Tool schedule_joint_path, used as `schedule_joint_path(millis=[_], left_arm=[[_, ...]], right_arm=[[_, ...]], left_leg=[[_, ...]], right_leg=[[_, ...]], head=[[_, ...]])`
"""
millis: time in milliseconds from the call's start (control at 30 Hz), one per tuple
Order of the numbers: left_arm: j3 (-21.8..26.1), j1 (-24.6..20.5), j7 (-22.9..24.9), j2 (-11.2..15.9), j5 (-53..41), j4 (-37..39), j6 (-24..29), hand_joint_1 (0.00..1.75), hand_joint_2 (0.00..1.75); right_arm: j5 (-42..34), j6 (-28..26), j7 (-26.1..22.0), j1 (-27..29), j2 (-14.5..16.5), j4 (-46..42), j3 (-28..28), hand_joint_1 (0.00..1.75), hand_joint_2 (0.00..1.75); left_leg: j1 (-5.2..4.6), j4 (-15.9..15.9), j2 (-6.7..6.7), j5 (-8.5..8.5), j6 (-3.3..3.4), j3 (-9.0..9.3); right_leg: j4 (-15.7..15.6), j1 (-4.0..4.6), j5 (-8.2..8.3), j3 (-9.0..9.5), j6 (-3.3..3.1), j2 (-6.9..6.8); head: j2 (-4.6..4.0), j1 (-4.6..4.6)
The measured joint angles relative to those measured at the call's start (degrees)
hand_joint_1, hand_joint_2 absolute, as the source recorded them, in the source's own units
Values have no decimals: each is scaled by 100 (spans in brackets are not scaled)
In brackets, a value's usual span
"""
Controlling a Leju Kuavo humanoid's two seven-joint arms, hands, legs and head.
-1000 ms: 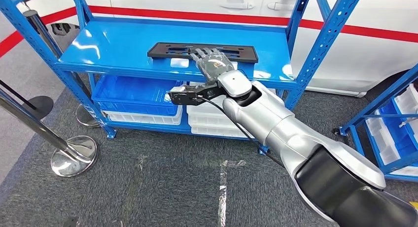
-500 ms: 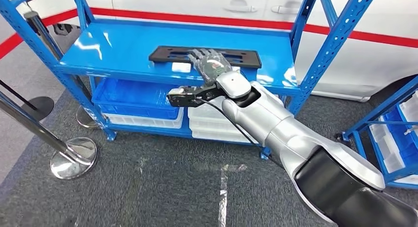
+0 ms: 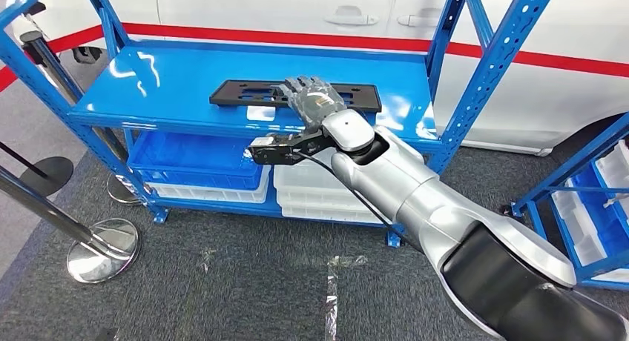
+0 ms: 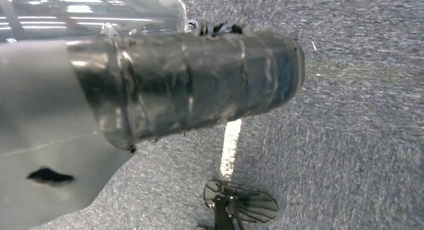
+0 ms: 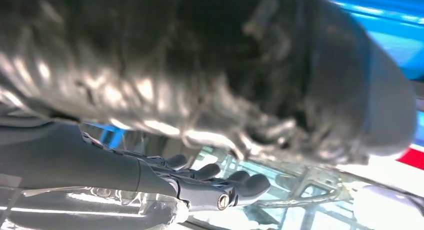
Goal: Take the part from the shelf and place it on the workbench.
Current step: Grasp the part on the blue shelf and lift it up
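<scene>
Right hand (image 3: 315, 100) is stretched out flat over the middle of the black part (image 3: 245, 94), just above centre of the head view, palm down, fingers extended and held above the plate. Nothing is gripped: the fingers (image 3: 300, 84) are held above the top face and nothing shows them wrapping an edge. In the right wrist view, dark fingertips (image 5: 250, 182) sit side by side, with a blurred grey cover in front of them.

The part is a long, flat, slotted black plate, lying lengthwise on the top board of the blue shelf (image 3: 148, 81), in the upper middle of the frame, close to the board's near edge. The silver right arm (image 3: 415, 193) runs up from the lower right corner to reach it.

Below that board, blue (image 3: 193, 152) and white bins (image 3: 311, 193) are stacked on the lower tier. Behind the shelf stands a white car body with a red stripe (image 3: 578, 59). At lower left, chrome stanchion bases (image 3: 100, 248) sit on grey carpet.

The left hand (image 4: 200, 80) hangs over grey carpet; its state cannot be told.
</scene>
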Motion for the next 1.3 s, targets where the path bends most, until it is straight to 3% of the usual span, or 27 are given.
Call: schedule_joint_path(millis=[100,167,267,300,333,367,433,467,500,567,667,767,800,833,867,933,967,1033,1167,1300], left_arm=[[-1,0,-1,-2,1,-1,-4,0,0],[-1,5,-3,-3,1,-1,-7,0,0],[-1,3,-4,-1,3,0,-8,0,0],[-1,5,-4,-1,3,0,-8,0,0],[-1,9,-4,-2,3,0,-8,0,0],[-1,12,-4,-3,3,0,-8,0,0],[-1,10,-6,-4,4,0,-8,0,0],[-1,4,-7,-5,4,0,-8,0,0],[-1,-1,-9,-5,5,0,-8,0,0],[-1,-2,-11,-7,7,0,-11,0,0],[-1,-4,-17,-3,10,0,-15,0,0],[-1,-13,-20,-1,31,0,-13,0,0],[-2,-8,-20,-2,36,0,-13,0,0],[-2,0,-20,-2,39,0,-12,0,0],[-3,7,-20,-2,38,0,-9,0,0],[-3,11,-20,0,38,0,-3,0,0],[-3,8,-20,1,38,0,0,0,0],[-3,-1,-21,1,39,0,1,0,0],[-4,-4,-37,-4,38,1,1,0,0],[-5,-3,-57,-2,38,3,2,0,0]], right_arm=[[10,-17,-20,-1,2,-16,4,0,0],[15,-27,-23,-13,1,-26,7,0,0],[20,-40,-23,-8,-1,-30,10,0,0],[20,-41,-23,11,-1,-29,13,0,0],[20,-41,-23,28,-2,-29,14,0,0],[20,-42,-23,38,-3,-29,15,0,0],[21,-41,-25,32,-4,-30,16,0,0],[23,-40,-29,21,1,-32,16,0,0],[27,-39,-33,12,4,-36,17,0,0],[36,-36,-45,3,13,-44,20,0,0],[52,-33,-56,1,40,-58,20,0,0],[55,-13,-60,-9,72,-65,23,0,0],[54,-3,-62,0,77,-64,25,0,0],[53,6,-63,13,78,-64,27,0,0],[50,13,-64,26,78,-63,31,0,0],[42,13,-64,40,78,-63,36,0,0],[35,13,-64,37,78,-63,38,0,0],[25,14,-65,33,78,-63,42,0,0],[17,40,-67,28,76,-62,51,0,0],[3,125,-67,61,59,-54,57,0,0]], left_leg=[[21,-75,-14,-50,79,61],[59,-119,-9,-64,130,129],[59,-137,-8,-105,180,190],[59,-136,-10,-124,185,210],[60,-136,-12,-145,183,236],[60,-136,-16,-170,177,271],[56,-137,-23,-221,148,339],[48,-137,-27,-241,125,354],[41,-143,-29,-252,98,357],[41,-170,-29,-256,33,353],[57,5,-9,-369,-49,271],[54,962,-4,-740,-95,-256],[55,1241,-3,-790,-109,-445],[58,1342,-2,-736,-120,-552],[62,1214,0,-569,-128,-544],[64,542,5,-136,-132,-286],[53,219,5,-16,-116,-143],[26,-39,-1,-8,-57,-19],[53,-79,-4,-50,77,32],[64,-103,-2,-103,165,117]], right_leg=[[-12,15,-44,17,57,2],[242,10,-198,-77,121,-6],[1320,-48,-577,-667,198,-22],[1553,-66,-583,-842,207,-24],[1570,-80,-475,-918,208,-25],[1368,-89,-270,-886,199,-25],[602,-82,207,-612,143,-22],[263,-67,335,-473,111,-21],[57,-50,384,-384,86,-22],[-54,-20,341,-336,55,-23],[-172,-74,357,-242,-15,-31],[-220,-81,323,-143,-87,-46],[-208,-75,300,-128,-97,-45],[-191,-70,272,-114,-100,-42],[-165,-71,237,-98,-94,-38],[-91,-75,149,-69,-57,-28],[-43,-66,104,-73,-27,-21],[4,-44,53,-96,27,-10],[175,-45,-92,-167,135,-16],[1400,-101,-537,-829,227,-28]], head=[[0,4],[1,16],[0,27],[1,28],[0,29],[0,31],[-1,29],[-1,29],[0,28],[1,29],[1,10],[0,-30],[-1,-33],[-1,-34],[-1,-35],[-1,-34],[0,-39],[1,-46],[-1,-43],[-1,-33]])
